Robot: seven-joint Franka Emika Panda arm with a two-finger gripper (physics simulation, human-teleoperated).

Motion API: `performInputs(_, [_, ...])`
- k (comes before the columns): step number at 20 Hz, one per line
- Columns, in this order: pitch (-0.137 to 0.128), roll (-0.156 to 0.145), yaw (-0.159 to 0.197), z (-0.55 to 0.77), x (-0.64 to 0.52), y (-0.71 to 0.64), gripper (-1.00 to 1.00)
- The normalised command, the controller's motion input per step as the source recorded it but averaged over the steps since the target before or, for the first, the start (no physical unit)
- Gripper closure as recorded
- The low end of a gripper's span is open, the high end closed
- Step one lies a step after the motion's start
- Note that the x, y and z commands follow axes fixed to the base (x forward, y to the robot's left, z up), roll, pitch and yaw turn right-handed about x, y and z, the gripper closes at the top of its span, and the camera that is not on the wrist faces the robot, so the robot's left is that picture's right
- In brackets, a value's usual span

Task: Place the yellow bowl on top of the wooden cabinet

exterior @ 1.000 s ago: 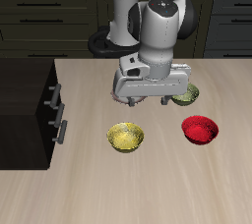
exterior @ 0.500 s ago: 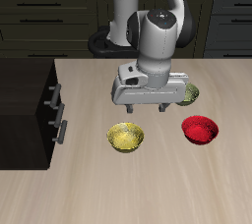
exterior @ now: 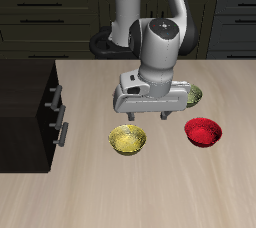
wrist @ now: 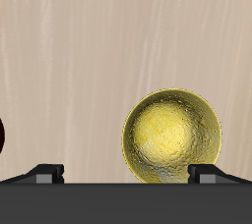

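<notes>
Now lower and nearer the table's front edge than a second ago: white and grey two-finger gripper (exterior: 146,120), hanging just above the light wood-grain tabletop (exterior: 150,197), a little behind the small round golden-yellow bowl (exterior: 128,140). Fingers spread wide, holding nothing; in the wrist view, both dark fingertips (wrist: 46,172) set well apart, with the bowl's rim (wrist: 172,138) showing between them, closer to one tip than the other. No contact with the bowl visible in either view.

Yellow bowl unmoved since the earlier frames, upright on the tabletop, toward the front edge, speckled inside facing up. Well apart from the large, very dark brown boxy cabinet (exterior: 27,112) with silver bar handles (exterior: 57,96) on its drawer fronts, standing at the table's side. Nothing on the cabinet's top.

Small round red bowl (exterior: 203,131) likewise unchanged, upright on the tabletop, beside the yellow one on the side away from the cabinet, and apart from it. Dull olive-green bowl (exterior: 192,95) farther back, more hidden by the gripper's body than before, roughly its right half showing past it.

White arm leaning forward over the table's middle, wrist housing tilted slightly.
</notes>
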Motion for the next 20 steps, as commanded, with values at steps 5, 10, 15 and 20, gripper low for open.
performInputs(5, [0.027, -0.005, 0.007, -0.21, 0.01, -0.05, -1.0])
performInputs(10, [0.023, 0.002, -0.002, -0.17, 0.02, -0.01, -1.0])
performInputs(15, [-0.002, 0.003, 0.012, -0.1, 0.0, 0.02, -1.0])
performInputs(20, [0.011, -0.004, 0.009, -0.19, 0.02, 0.0, -1.0])
